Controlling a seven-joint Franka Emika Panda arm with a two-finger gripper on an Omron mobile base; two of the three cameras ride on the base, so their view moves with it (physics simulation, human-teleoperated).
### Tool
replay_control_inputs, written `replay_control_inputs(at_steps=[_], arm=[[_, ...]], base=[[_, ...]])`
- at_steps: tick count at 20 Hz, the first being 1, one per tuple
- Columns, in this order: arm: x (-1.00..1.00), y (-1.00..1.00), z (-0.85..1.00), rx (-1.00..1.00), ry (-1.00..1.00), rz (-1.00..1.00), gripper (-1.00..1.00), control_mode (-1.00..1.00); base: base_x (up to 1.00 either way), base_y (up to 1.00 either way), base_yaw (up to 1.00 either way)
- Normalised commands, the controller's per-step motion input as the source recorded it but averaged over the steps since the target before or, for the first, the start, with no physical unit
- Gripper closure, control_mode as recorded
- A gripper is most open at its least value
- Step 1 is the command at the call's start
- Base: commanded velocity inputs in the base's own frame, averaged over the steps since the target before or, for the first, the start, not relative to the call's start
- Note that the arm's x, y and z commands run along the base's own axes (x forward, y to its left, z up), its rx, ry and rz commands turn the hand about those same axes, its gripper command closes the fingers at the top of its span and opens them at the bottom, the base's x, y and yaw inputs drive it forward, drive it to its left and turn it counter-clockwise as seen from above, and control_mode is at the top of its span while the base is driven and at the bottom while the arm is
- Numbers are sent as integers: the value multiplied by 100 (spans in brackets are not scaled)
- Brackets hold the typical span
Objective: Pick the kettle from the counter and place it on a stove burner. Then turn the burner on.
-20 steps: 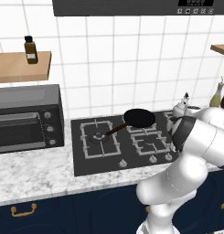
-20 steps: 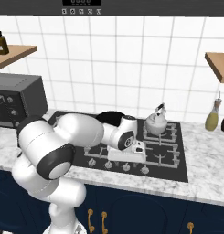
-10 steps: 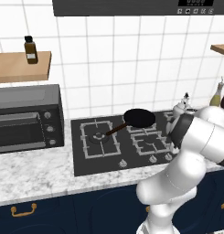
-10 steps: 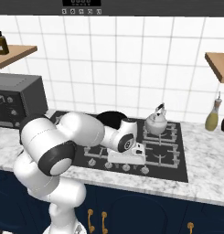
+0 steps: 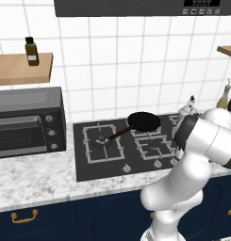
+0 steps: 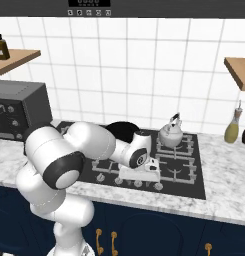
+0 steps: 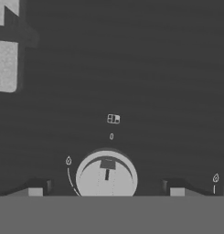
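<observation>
The small silvery kettle stands upright on the stove's back right burner, and its top peeks past my arm. The stove is a black glass cooktop set into the marbled counter. My gripper is low over the stove's front row of knobs, well in front of the kettle. In the hand view a round silver knob sits between my two fingertips, with a clear gap on each side. The gripper is open and holds nothing.
A black frying pan rests on the back middle burner, handle pointing left. A toaster oven stands on the counter left of the stove. Bottles stand at the far right, and a brown bottle is on the left shelf.
Almost nothing differs: my arm has shifted very slightly over the stove's front edge. The kettle and the pan stay where they were.
</observation>
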Motion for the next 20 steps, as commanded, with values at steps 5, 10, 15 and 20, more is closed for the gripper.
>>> replay_control_inputs(at_steps=[5,10,15,20], arm=[[0,0,0,0,0,0,100,-100],[0,0,0,0,0,0,100,-100],[0,0,0,0,0,0,100,-100],[0,0,0,0,0,6,100,-100]], base=[[0,0,0],[0,0,0],[0,0,0],[0,0,0]])
